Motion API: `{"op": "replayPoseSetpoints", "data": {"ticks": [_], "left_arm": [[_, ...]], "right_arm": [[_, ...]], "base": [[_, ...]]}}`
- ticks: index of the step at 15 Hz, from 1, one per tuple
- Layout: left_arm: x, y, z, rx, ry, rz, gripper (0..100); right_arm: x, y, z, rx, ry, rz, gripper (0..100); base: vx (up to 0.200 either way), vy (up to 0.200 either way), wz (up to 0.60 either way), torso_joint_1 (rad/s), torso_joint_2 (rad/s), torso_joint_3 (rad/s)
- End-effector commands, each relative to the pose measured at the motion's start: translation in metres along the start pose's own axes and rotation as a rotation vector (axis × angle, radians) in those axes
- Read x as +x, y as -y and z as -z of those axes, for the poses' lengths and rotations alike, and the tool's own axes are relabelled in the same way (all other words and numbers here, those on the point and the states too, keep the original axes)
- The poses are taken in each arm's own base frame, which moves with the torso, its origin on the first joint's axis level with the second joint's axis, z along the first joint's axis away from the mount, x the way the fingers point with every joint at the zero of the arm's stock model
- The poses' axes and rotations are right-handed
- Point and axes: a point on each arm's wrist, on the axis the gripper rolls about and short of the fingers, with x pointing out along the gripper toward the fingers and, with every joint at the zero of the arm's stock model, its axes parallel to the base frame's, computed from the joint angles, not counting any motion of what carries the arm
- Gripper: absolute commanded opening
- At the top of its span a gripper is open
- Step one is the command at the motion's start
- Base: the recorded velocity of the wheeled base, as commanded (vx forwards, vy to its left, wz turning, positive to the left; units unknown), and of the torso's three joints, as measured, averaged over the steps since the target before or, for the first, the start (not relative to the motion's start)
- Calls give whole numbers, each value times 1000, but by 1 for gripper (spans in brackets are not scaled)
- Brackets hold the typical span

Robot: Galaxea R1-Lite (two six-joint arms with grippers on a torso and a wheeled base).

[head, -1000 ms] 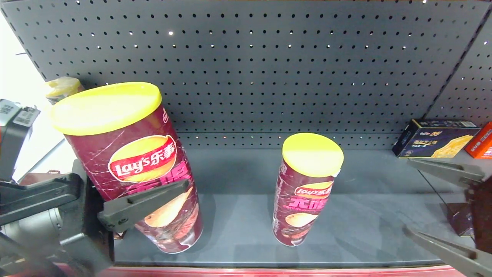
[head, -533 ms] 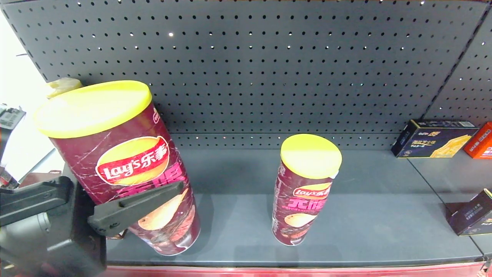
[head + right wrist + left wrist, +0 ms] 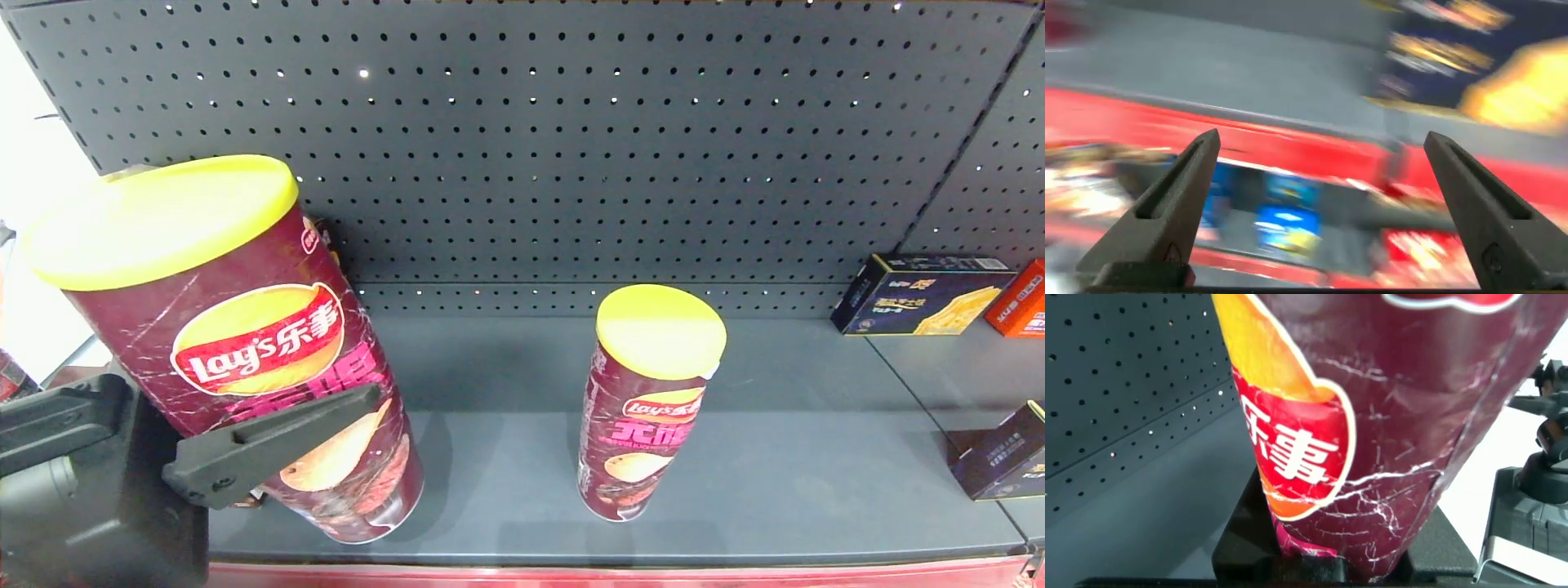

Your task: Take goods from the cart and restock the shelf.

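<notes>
Left gripper (image 3: 318, 412): one finger crosses the front of the can (image 3: 237, 343) it grips, the other finger is hidden behind the can. Gripper body is cut off at the lower left corner. Just past the can, on the side away from the gripper, a small dark scrap (image 3: 320, 234) peeks out, too little showing to identify.

Left wrist view: can's top and base are both cut off.

Right gripper (image 3: 1323, 204) is spread wide. Everything beyond its fingertips is smeared: red strip (image 3: 1290, 139), blue packets (image 3: 1282, 216), dark-and-yellow shape (image 3: 1470, 73).

Far across the shelf from the left gripper, orange box (image 3: 1022, 299) and dark box (image 3: 998, 461) are cut by the edge.
</notes>
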Motion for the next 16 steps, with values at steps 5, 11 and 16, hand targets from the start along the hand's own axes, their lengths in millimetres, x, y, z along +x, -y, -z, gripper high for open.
{"op": "replayPoseSetpoints", "data": {"ticks": [5,11,16], "left_arm": [[-5,4,-3,10,19,8,0],[-3,3,-12,21,44,18,0],[10,-3,-34,-39,-65,64,0]], "right_arm": [[0,-6,3,31,4,-257,100],[0,-4,9,108,-75,-150,100],[0,-4,9,109,-72,-148,100]], "base": [[0,0,0,0,0,0],[0,0,0,0,0,0],[0,0,0,0,0,0]]}}
